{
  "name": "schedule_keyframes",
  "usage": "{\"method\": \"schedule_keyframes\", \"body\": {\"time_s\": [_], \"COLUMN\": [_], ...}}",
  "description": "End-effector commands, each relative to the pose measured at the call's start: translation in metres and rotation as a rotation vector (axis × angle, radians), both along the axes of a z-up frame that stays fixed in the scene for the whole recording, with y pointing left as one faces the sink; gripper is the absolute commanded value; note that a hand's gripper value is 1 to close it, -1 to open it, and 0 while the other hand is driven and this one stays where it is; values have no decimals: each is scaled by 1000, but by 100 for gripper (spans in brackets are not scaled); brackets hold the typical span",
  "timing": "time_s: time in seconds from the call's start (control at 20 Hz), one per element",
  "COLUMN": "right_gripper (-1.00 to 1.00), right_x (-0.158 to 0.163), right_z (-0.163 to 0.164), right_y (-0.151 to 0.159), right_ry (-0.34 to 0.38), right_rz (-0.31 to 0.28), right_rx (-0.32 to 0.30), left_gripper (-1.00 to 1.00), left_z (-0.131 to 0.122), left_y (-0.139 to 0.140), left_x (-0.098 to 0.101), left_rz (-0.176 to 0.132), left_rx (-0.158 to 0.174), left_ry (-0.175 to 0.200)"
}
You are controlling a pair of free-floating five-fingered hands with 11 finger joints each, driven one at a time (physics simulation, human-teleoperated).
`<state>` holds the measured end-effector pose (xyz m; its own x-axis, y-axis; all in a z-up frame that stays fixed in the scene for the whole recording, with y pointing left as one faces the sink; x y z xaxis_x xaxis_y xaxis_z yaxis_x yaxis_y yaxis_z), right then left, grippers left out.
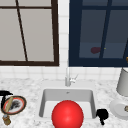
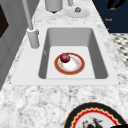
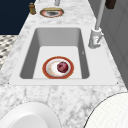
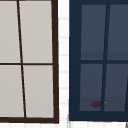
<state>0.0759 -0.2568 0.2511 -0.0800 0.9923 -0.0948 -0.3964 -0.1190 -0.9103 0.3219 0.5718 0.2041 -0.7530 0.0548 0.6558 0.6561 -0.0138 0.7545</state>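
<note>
Patterned plate (image 1: 13, 105) with the red rim lies on the marble desk (image 1: 30, 87) left of the sink (image 1: 67, 96), and the left robot hand (image 1: 4, 94) sits at its upper left edge; whether its fingers are curled I cannot tell. Right robot hand (image 1: 102, 115) hangs at the sink's right front corner, fingers curled on nothing, beside a white plate (image 1: 120, 108). Inside the sink a dark red fruit (image 2: 65, 57) rests on a red-rimmed plate (image 2: 75, 66).

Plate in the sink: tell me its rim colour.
The plate has an orange-red rim around a white centre; the right side view shows it best.
</note>
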Motion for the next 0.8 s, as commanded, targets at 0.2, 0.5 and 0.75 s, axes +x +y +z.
{"method": "schedule_keyframes", "body": {"time_s": [0.2,0.5,0.75], "right_gripper": [0,0,0], "right_x": [0,0,0], "right_z": [0,0,0], "right_y": [0,0,0], "right_ry": [0,0,0], "right_rz": [0,0,0], "right_rx": [0,0,0], "left_gripper": [-100,-100,-100], "left_z": [6,14,19], "left_y": [0,-1,-1], "left_x": [-7,-13,-14], "left_rz": [93,94,93], "left_rx": [-66,-75,-32], "left_ry": [47,48,43]}}
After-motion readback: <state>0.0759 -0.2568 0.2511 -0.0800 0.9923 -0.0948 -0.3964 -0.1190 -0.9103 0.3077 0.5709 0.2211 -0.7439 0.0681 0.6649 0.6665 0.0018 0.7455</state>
